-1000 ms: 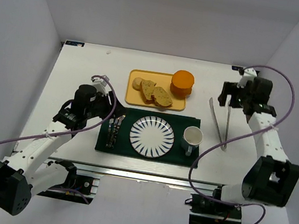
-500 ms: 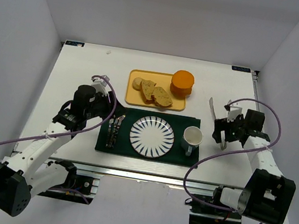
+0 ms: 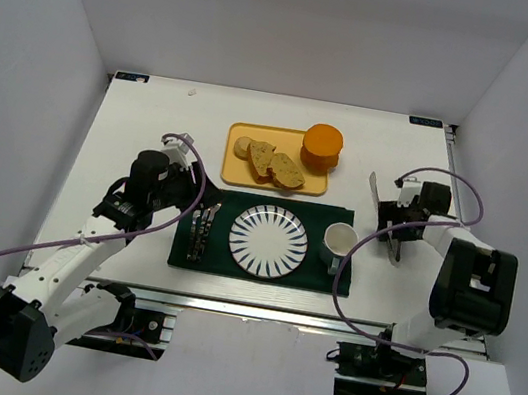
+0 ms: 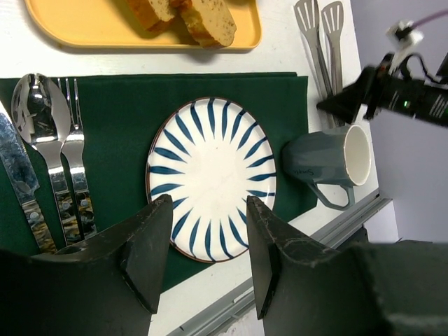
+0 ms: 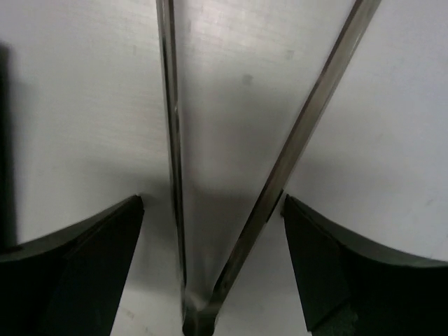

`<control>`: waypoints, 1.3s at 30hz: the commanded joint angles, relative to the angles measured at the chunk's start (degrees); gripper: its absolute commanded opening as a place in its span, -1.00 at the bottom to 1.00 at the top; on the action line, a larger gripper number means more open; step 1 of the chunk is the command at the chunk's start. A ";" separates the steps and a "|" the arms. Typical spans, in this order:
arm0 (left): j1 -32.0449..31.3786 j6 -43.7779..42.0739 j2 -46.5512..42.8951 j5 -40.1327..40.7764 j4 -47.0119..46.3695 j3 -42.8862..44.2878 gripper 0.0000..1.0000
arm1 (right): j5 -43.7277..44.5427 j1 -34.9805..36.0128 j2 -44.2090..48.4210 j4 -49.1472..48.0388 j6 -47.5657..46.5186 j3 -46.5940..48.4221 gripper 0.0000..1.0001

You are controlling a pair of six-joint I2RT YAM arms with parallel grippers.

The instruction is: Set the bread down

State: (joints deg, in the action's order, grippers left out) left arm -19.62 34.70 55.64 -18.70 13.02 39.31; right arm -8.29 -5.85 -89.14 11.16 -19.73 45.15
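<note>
Here, the left fingers (image 4: 143, 252) stand released with nothing between them above the green mat (image 4: 119, 105), with the cutlery (image 4: 52, 140) to their left and the striped plate (image 4: 210, 175) ahead of their tips. The bread (image 3: 243, 146) lies flat well beyond them in the middle of the yellow tray (image 3: 276, 185), as two brown slices (image 3: 277, 165); each is longer than wide, and the left wrist view cuts it off. Past the mug (image 4: 329, 161), the right fingers (image 5: 77, 280) are spread wide, low over the bench (image 3: 146, 117), straddling both arms of the tongs (image 5: 172, 140) without grasping them.
</note>
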 commanded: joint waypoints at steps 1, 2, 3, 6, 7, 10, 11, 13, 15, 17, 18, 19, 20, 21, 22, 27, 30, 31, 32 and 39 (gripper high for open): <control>-0.07 -0.51 -1.67 0.33 1.39 0.94 0.12 | 1.53 0.75 -3.14 -3.69 2.24 5.90 0.65; -0.07 -0.60 -2.11 0.59 1.66 1.03 0.12 | 1.79 0.75 -4.27 -3.95 1.97 6.44 0.59; -0.07 -0.60 -2.46 1.20 1.92 1.12 0.12 | 2.14 0.75 -4.63 -3.86 1.71 7.06 0.40; -0.16 -0.25 -3.86 2.08 2.36 0.60 0.12 | 1.62 0.84 -5.78 -3.25 0.39 8.47 -0.07; -0.07 0.02 -4.13 2.26 2.10 0.33 0.12 | 1.35 0.75 -5.95 -3.16 0.13 8.55 -0.15; -0.07 0.81 -5.19 2.35 1.75 -0.81 0.13 | -0.05 0.75 -5.78 -1.67 -0.40 9.26 -0.67; -0.07 0.90 -5.45 2.35 1.84 -0.99 0.13 | -0.49 0.75 -4.82 -1.49 -0.49 10.04 -0.76; -0.16 0.81 -5.71 2.70 2.45 -0.82 0.12 | -3.21 0.84 -3.59 -0.18 -0.49 11.88 -0.83; -0.07 0.20 -5.80 2.96 3.33 -0.03 0.13 | -7.15 2.14 -0.87 1.40 -0.31 16.19 -0.85; -0.07 -0.24 -5.72 3.40 4.03 0.59 0.13 | -8.14 4.52 1.60 2.28 -0.49 19.18 -0.82; -0.07 -0.68 -5.54 3.67 4.38 1.11 0.13 | -8.66 8.36 2.13 2.99 -0.84 22.32 -0.80; -0.07 -0.86 -5.54 3.93 4.47 1.38 0.13 | -8.67 10.14 2.91 4.21 -0.84 23.75 -0.77; -0.07 -0.95 -5.54 4.11 4.56 1.56 0.13 | -8.76 12.15 3.10 4.57 -0.67 24.98 -0.70; -0.07 -1.21 -5.54 4.28 4.91 1.91 0.13 | -8.76 16.09 3.19 5.01 -0.40 27.34 -0.65; -0.07 -1.30 -5.71 4.55 5.09 2.08 0.13 | -8.67 17.96 3.10 5.36 0.38 28.23 -0.60; 0.02 -1.91 -7.38 6.57 7.63 3.14 0.14 | -7.97 28.76 0.47 5.28 1.01 32.98 -0.33; -0.07 -2.00 -9.49 8.23 9.74 3.40 0.14 | -7.35 32.72 -3.22 5.71 0.65 37.11 -0.25; -0.07 -2.00 -10.10 8.67 10.36 3.32 0.14 | -7.26 33.70 -5.14 5.72 0.57 39.73 -0.25; -0.07 -1.92 -11.50 9.11 10.89 3.23 0.15 | -7.00 34.67 -5.95 5.89 -0.04 40.97 -0.25; 0.02 -0.42 -18.27 12.89 16.42 2.18 0.18 | -2.70 42.31 -13.94 7.82 -3.12 50.56 -0.20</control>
State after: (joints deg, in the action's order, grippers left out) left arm -19.62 33.69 40.21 -8.62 25.85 40.25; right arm -13.34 34.00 -102.48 19.07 -20.84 90.52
